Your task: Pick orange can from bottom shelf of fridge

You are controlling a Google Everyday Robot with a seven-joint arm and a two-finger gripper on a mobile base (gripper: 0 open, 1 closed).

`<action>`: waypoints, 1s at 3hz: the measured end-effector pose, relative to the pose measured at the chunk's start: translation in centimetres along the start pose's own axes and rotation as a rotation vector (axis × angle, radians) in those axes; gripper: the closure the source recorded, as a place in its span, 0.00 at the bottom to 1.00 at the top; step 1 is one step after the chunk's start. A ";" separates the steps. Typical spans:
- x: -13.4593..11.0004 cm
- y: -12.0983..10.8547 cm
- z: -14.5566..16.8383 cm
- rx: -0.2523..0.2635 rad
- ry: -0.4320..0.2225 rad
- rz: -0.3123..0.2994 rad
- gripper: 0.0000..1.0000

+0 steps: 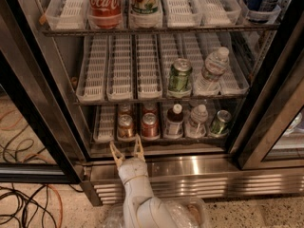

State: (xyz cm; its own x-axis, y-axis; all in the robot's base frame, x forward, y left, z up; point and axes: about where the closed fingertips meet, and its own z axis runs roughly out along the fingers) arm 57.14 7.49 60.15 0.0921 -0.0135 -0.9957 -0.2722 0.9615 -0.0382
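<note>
- fingers (116, 152) spread apart, gripping nothing
- gripper (127, 147) just below orange can (125, 126), over fridge (199, 169) steel sill
- orange can: copper body, silver top, upright at front edge of bottom shelf (105, 125)
- red can (149, 125) just right of orange can; white tray lane on its left

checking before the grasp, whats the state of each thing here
orange can: upright, not held
hand: open, just in front of it
red can: upright
fridge: door open
right green can: upright
</note>
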 end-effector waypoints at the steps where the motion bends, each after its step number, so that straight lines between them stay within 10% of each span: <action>1: 0.0 0.0 0.0 0.000 0.000 0.000 0.26; 3: 0.6 -0.6 2.3 0.026 -0.001 0.007 0.32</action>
State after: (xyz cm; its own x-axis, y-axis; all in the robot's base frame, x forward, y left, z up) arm 59.60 7.57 59.74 0.0918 -0.0068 -0.9958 -0.2477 0.9684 -0.0295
